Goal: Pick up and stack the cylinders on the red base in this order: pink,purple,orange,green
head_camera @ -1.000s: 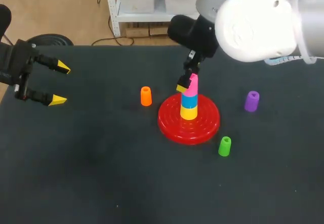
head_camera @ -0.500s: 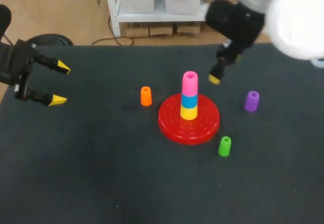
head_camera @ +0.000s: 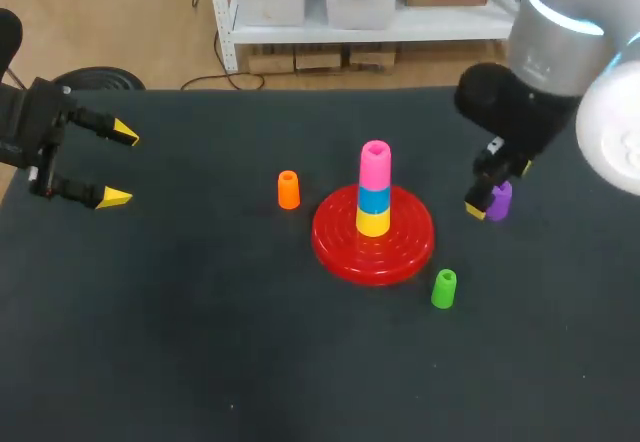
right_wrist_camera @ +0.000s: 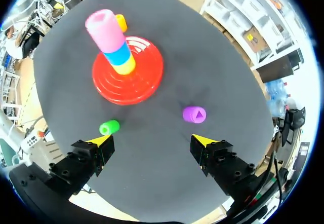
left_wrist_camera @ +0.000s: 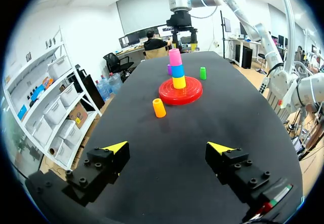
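Head view gives me the red base [head_camera: 335, 244] near the middle of the table [head_camera: 200, 342], a ribbed round disc with a three-piece column rising from its centre: a yellow cylinder [head_camera: 373, 223] at the bottom, a blue cylinder [head_camera: 374, 200] on it, and the pink cylinder [head_camera: 375, 165] on top, upright and in line with the two below. The pink one's top is hollow.

Taking the base as my clock centre, the orange cylinder [head_camera: 288, 190] stands upright at about 10 o'clock, near the rim but apart from it. The green cylinder [head_camera: 443, 289] stands at about 4 o'clock, just off the rim. The purple cylinder [head_camera: 500, 200] is between 2 and 3 o'clock, apart from the base, and my right arm [head_camera: 545, 52] comes in over it from 2 o'clock, with its black wrist partly covering the piece.

Looking down the right wrist, I see the right gripper [right_wrist_camera: 152, 141] with its fingers spread wide and nothing held. The purple cylinder sits just ahead of one yellow tip, showing a triangular hole in its top face. The green one lies just ahead of the other tip. The base and its column are farther ahead.

My left gripper [head_camera: 120, 166] hangs far out at 9 o'clock by the table's edge, fingers parted and holding nothing. Its wrist camera shows the orange cylinder ahead, with the base beyond it.
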You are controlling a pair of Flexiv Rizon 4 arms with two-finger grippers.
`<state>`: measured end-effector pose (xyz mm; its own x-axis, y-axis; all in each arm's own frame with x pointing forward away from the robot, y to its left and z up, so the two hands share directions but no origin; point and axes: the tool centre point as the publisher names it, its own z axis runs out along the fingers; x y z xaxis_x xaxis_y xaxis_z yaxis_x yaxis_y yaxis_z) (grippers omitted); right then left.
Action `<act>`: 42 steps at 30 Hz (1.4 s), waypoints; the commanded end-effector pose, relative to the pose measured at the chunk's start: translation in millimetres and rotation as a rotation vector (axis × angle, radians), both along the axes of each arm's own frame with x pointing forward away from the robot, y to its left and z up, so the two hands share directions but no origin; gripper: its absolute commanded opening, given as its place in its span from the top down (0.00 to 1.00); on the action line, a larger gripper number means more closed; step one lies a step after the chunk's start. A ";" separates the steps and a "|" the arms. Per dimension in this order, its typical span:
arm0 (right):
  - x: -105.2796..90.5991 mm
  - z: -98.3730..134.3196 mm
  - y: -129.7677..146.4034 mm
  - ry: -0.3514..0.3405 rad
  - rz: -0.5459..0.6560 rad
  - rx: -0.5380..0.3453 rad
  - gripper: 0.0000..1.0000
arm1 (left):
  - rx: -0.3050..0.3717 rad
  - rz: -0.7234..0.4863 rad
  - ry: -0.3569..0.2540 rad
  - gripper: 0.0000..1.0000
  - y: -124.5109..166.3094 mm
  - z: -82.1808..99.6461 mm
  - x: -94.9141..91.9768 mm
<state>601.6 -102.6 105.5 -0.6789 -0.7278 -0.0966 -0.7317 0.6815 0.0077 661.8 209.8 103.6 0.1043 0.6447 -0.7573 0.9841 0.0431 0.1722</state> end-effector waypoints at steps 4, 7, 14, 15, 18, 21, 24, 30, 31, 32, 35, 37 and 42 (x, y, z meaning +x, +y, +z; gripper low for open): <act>10.5 -21.6 -18.8 0.010 -0.038 -0.059 0.00 | -0.001 0.000 -0.003 0.00 0.2 -1.0 -0.4; 16.7 -27.1 -26.5 0.016 -0.045 -0.063 0.00 | -0.001 0.000 -0.003 0.00 0.2 -1.0 -0.4; 42.4 -38.8 -40.6 0.028 -0.044 -0.068 0.00 | -0.001 0.000 -0.003 0.00 0.2 -1.0 -0.4; 46.9 -41.2 -43.0 0.031 -0.041 -0.072 0.00 | -0.001 0.000 -0.003 0.00 0.2 -1.0 -0.4; 58.5 -48.6 -50.0 0.049 -0.044 -0.066 0.00 | -0.001 0.000 -0.003 0.00 0.2 -1.0 -0.4; 65.0 -55.1 -49.7 0.060 -0.032 -0.063 0.00 | -0.001 0.000 -0.003 0.00 0.2 -1.0 -0.4; 70.9 -60.9 -45.4 0.070 -0.016 -0.061 0.00 | -0.001 0.000 -0.003 0.00 0.2 -1.0 -0.4; 76.9 -72.3 -42.8 0.083 -0.006 -0.050 0.00 | -0.001 0.000 -0.003 0.00 0.2 -1.0 -0.4; 77.3 -74.1 -42.6 0.088 -0.003 -0.055 0.00 | -0.001 0.000 -0.003 0.00 0.2 -1.0 -0.4; 77.7 -75.9 -42.9 0.093 -0.003 -0.052 0.00 | -0.001 0.000 -0.003 0.00 0.2 -1.0 -0.4; 78.8 -78.8 -45.3 0.099 -0.005 -0.052 0.00 | -0.001 0.000 -0.003 0.00 0.2 -1.0 -0.4; 78.9 -79.0 -45.6 0.101 -0.006 -0.052 0.00 | -0.001 0.000 -0.003 0.00 0.2 -1.0 -0.4; 79.5 -79.5 -45.7 0.108 -0.001 -0.054 0.00 | -0.001 0.000 -0.003 0.00 0.2 -1.0 -0.4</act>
<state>680.1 -148.6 25.8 -0.6843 -0.7290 0.0149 -0.7278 0.6842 0.0464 661.8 209.9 103.5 0.1043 0.6447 -0.7573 0.9841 0.0431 0.1722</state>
